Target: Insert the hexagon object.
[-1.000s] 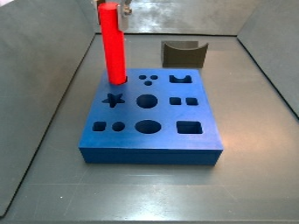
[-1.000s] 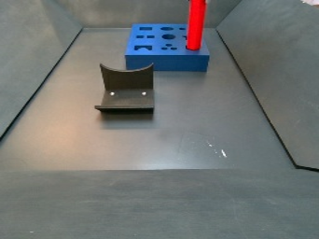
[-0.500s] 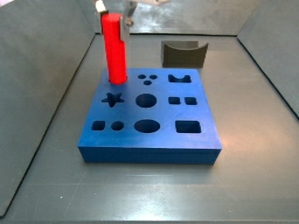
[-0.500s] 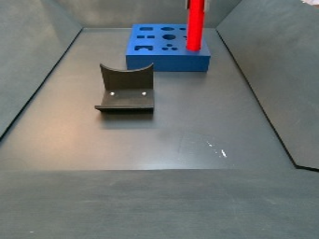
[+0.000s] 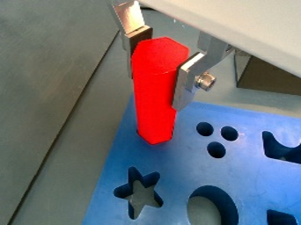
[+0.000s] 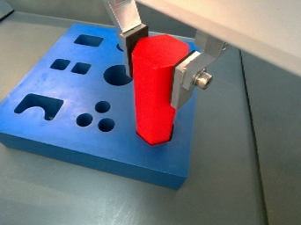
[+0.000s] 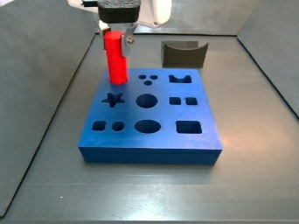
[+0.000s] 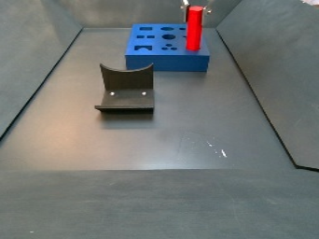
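Observation:
The hexagon object, a bright red glossy prism, stands upright with its lower end down in a hole of the blue block, at the block's corner beyond the star hole. My gripper is shut on the prism's upper end, one silver finger on each side. The prism also shows in the other wrist view and in both side views. There the gripper is directly above the blue block. The prism's lower tip is hidden.
A dark grey curved block lies on the grey floor apart from the blue block. Grey walls enclose the floor on the sides. The blue block has several other shaped holes.
The gripper has come down with the red prism. Less of the prism's length shows above the blue block, and the gripper body has entered a side view.

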Tool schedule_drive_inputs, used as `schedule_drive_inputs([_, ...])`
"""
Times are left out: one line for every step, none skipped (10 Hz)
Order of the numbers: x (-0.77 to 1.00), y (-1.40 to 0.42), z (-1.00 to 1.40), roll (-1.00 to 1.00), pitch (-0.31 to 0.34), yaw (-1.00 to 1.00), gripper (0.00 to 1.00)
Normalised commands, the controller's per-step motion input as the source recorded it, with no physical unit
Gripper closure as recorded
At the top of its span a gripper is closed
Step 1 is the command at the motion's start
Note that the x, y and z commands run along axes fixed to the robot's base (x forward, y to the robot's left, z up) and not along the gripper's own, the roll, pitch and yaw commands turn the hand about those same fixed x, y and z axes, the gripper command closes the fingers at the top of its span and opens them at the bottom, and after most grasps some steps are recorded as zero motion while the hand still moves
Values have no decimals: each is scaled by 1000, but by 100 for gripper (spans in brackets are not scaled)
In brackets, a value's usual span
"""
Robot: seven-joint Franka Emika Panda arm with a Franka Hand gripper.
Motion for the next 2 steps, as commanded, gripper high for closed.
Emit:
schedule_drive_inputs([-54, 0, 0, 0, -70, 0, 100])
schedule_drive_inputs([0, 0, 0, 0, 0, 0, 100])
